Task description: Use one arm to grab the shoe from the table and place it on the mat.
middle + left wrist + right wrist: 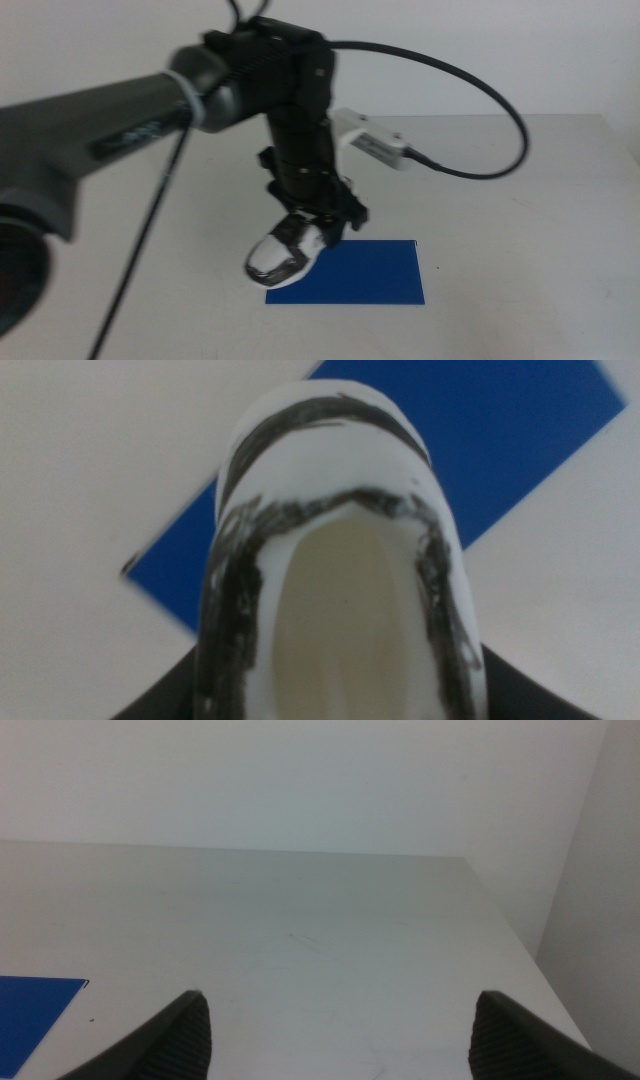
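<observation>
Over mat (365, 272), shoe (285, 250) in left pincer (325, 222)

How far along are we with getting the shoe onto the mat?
Done: the left pincer is shut on the shoe. In hand: the shoe hangs toe-down at the mat's near-left edge; the left wrist view shows the mat beneath it. Whether the toe touches anything, I cannot tell. Left: set it flat on the mat and release. The right pincer waits open over the table.

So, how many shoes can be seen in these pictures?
1. The shoe is held in the left gripper over the near left edge of the mat, toe pointing down-left. The right gripper waits open, off the middle view.
</observation>
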### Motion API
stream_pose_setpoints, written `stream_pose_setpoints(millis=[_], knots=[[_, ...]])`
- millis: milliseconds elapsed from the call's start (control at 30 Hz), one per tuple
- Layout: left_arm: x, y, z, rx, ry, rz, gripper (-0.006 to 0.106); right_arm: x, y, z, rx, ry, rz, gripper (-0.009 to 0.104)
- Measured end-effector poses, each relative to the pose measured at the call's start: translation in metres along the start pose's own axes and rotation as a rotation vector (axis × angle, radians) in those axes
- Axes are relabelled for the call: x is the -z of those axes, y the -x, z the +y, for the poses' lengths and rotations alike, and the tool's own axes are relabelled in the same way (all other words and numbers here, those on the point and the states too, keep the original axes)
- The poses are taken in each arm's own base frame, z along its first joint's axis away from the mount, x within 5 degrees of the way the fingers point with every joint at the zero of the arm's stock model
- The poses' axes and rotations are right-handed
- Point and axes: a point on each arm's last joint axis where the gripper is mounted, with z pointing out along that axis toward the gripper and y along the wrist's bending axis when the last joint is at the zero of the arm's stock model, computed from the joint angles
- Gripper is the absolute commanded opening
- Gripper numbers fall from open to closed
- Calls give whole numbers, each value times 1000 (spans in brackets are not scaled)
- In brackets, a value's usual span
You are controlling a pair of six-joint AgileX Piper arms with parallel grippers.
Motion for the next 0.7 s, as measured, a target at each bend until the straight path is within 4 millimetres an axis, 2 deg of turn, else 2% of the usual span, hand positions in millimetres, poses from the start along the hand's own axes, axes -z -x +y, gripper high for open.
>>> stream_pose_setpoints(millis=[233, 700], knots=[[-15, 28, -14, -105, -5, -25, 12, 0, 0, 0, 0, 0, 0, 66], [-21, 33, -13, -531, -9, -25, 12, 0, 0, 0, 0, 0, 0, 66]])
